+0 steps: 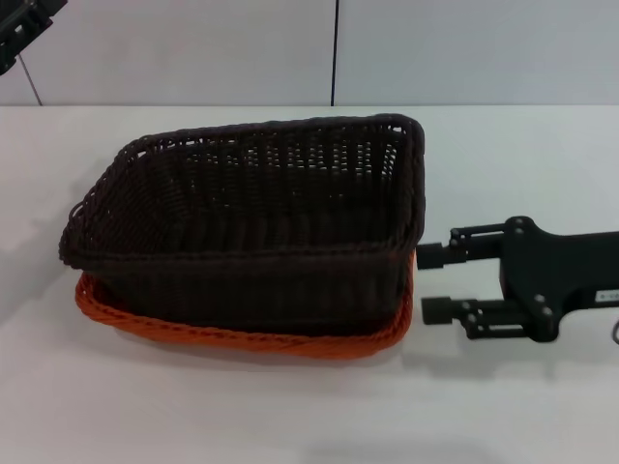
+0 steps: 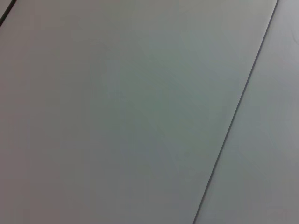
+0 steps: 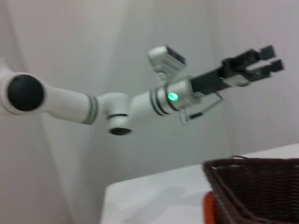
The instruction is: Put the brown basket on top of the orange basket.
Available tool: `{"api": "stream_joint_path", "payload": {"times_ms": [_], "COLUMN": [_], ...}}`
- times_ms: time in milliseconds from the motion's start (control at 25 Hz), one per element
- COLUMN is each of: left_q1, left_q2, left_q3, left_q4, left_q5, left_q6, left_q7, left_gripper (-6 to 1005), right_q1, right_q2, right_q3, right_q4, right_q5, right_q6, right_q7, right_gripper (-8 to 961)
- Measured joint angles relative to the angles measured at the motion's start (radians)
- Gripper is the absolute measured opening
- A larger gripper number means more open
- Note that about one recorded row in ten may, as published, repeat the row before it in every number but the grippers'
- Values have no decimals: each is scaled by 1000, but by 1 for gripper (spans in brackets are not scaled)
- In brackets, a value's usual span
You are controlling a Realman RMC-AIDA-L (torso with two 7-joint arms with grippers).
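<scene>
The brown basket (image 1: 251, 222) rests inside the orange basket (image 1: 251, 340), whose rim shows along the near side and at both ends. The brown one sits tilted, its right end higher than its left. My right gripper (image 1: 433, 283) is open just off the baskets' right end, a little above the table, with nothing between its fingers. The right wrist view catches a corner of the brown basket (image 3: 261, 186) with a bit of the orange basket (image 3: 209, 207) beneath it. My left gripper (image 3: 264, 59) is raised high above the table, far from the baskets; it also shows at the top left corner (image 1: 21, 29).
The baskets stand on a white table (image 1: 290, 416) that ends at a pale panelled wall (image 1: 193, 48) behind. The left wrist view holds only that wall (image 2: 140, 112).
</scene>
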Motion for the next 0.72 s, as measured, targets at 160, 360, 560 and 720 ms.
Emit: {"api": "stream_joint_path", "payload": {"times_ms": [160, 360, 560, 720], "left_q1": [1, 10, 20, 34], "left_q2": [0, 0, -3, -7], "left_q3": [0, -19, -27, -28], "left_q4": [0, 0, 0, 0], "left_q5": [0, -1, -5, -31], "left_q6": [3, 29, 54, 81], "left_q7": [0, -2, -1, 17], "left_gripper": [847, 847, 847, 847], "right_q1": [-9, -18, -48, -93], "right_q2": [-12, -13, 2, 24], "right_q3": [19, 150, 284, 361], "right_q4": [-6, -8, 8, 32], "right_q5": [7, 12, 122, 244], "right_q6": [-65, -172, -222, -134], "right_q7": [11, -8, -113, -207], "right_gripper": [586, 586, 586, 586]}}
